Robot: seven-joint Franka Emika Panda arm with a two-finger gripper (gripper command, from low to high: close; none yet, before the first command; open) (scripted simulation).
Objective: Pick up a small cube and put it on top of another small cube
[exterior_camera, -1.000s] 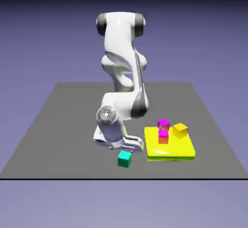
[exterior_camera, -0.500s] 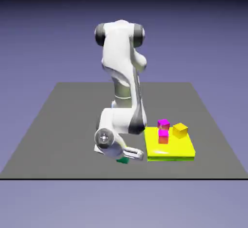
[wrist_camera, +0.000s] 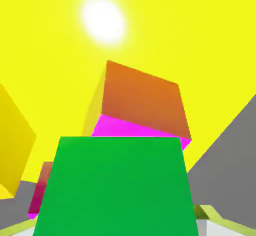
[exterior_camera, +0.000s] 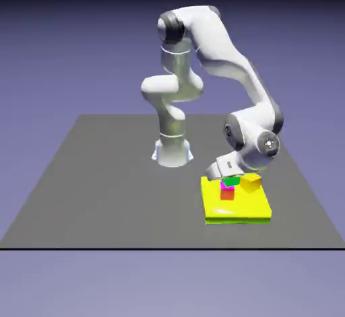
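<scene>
since a second ago the arm has swung to the yellow slab, carrying the teal-green cube. gripper hangs over a magenta cube; whether it still grasps the cube, i cannot tell.

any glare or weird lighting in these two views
Hand view: a bright white glare spot on the yellow platform; the green cube fills the bottom and hides the finger tips. Exterior view: even lighting, backdrop darkening toward the top, no blur.

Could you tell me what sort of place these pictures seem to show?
Likely a rendered simulation test bench, not a real room: a flat grey table before a plain blue-violet backdrop, a white arm, and plain coloured cubes on a yellow slab, among them a green cube.
</scene>
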